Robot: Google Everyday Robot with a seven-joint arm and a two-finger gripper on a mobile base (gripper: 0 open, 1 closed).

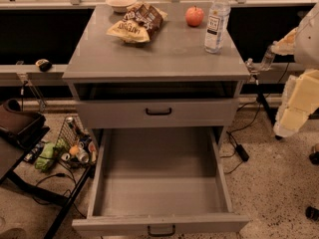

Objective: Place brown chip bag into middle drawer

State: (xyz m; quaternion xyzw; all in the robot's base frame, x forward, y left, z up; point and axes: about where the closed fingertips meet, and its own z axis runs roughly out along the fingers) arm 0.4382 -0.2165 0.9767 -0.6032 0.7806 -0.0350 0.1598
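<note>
One bent arm (pixel 299 97), gripper (pixel 257 64) beside cabinet (pixel 164 54)

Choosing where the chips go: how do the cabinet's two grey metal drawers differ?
The deep grey metal drawer sits lower and is pulled out. The shallower grey drawer above it is shut. Both have black bar handles. The gripper hangs beside the cabinet's right edge.

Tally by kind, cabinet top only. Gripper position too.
Chip bag: 1 (brown chip bag)
Bowl: 1
Apple: 1
Water bottle: 1
Total: 4
The gripper is just off the right edge of the cabinet top, away from the bag.
</note>
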